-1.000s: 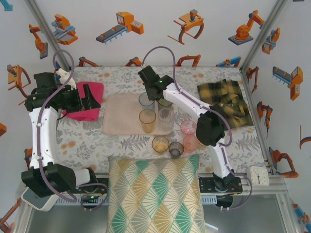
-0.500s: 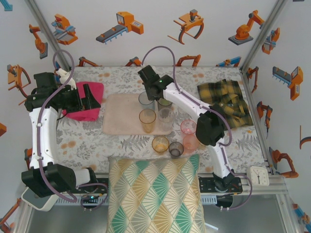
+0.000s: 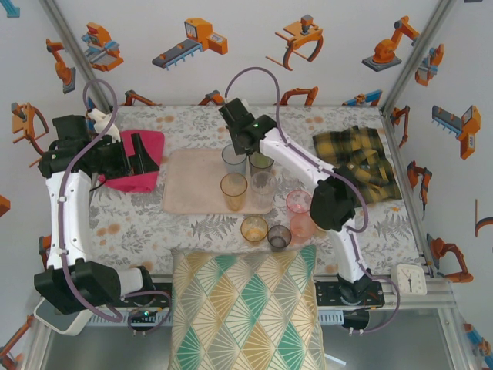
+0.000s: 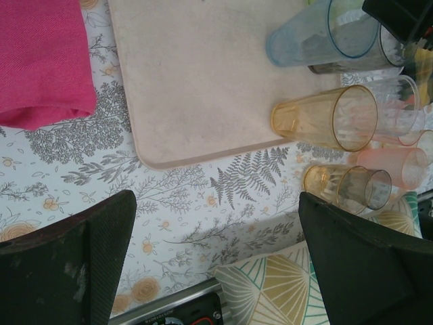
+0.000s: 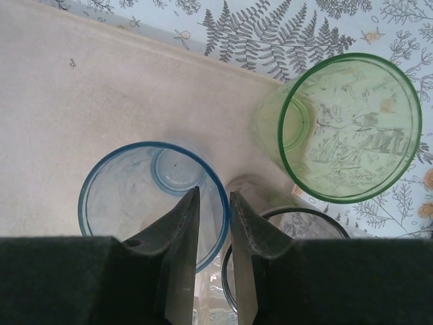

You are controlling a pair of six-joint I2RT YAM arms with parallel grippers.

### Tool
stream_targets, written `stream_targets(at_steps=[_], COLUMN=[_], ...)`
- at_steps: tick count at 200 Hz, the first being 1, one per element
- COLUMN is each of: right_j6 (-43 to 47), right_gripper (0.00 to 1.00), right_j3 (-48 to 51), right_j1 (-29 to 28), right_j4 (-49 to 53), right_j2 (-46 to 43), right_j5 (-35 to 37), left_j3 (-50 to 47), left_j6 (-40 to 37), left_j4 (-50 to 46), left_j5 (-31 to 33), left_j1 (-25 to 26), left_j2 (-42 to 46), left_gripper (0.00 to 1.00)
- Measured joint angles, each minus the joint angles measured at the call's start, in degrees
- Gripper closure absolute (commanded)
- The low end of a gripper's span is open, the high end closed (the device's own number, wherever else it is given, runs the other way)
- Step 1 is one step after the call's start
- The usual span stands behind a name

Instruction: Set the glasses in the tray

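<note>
The tray (image 3: 192, 189) lies beneath the right gripper (image 5: 213, 196), whose narrowly parted jaws straddle the rim of the blue glass (image 5: 128, 196) standing on it, a green glass (image 5: 345, 128) just to its right. The left gripper (image 4: 216, 257) gapes wide, the tray ahead of it.

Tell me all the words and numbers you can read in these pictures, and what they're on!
No word, brand or number here can be read.
Small white clock at the table's near right corner: dial markings too small to read.
Robot drawings on the walls: pictures, no lettering.
Tray: a small dark mark, too small to read. Blue glass: plain, no print to see.
</note>
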State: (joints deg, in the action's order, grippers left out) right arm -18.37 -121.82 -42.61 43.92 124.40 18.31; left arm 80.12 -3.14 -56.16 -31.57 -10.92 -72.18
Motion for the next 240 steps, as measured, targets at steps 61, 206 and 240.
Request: stream_targets(at_steps=[61,206,240], right_j6=[1.11,-0.76,-2.21], right_gripper=[0.72,0.72,0.72], right_j3=[-4.50,-0.35,1.05], right_j1=[0.44,0.35,0.09], right_j4=[0.94,-1.53,-3.08], right_j2=[1.44,-2.58,-3.30], right_j5=[0.63,-11.06,-14.45], left_j3=[-0.22,-0.39,-0.39], left_j6=[0.00,0.02,0.02], left_j4=[0.02,0.02,0.02], left_j5=[0.00,-0.15,-0.28], left_j1=[-0.15,-0.44,-0.48], left_j2=[0.52,0.87,0.90], left_gripper=[0.03,0.03,0.03])
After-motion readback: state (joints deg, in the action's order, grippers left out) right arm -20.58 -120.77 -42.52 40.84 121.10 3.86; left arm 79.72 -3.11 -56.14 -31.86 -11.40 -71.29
